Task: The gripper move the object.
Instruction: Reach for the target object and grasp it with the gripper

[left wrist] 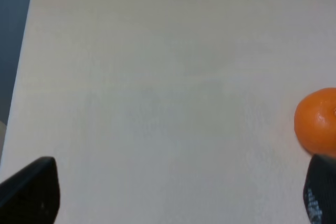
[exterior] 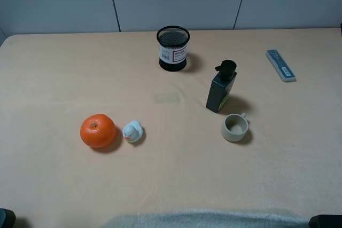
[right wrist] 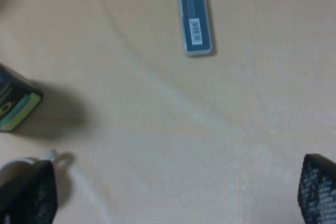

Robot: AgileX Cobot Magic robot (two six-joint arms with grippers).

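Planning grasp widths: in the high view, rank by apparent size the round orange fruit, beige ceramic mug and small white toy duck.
1. Round orange fruit
2. Beige ceramic mug
3. Small white toy duck
Depths are similar.

Open tabletop (exterior: 299,132) rings the case (exterior: 280,65); pump bottle (exterior: 221,89) and cup (exterior: 234,127) stand well apart from it

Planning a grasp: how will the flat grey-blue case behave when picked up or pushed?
The case looks like thin hard plastic, so probably stiff and light. Lying flat on the table, it should slide rather than roll or tip. Its low, smooth sides may slip from jaws.
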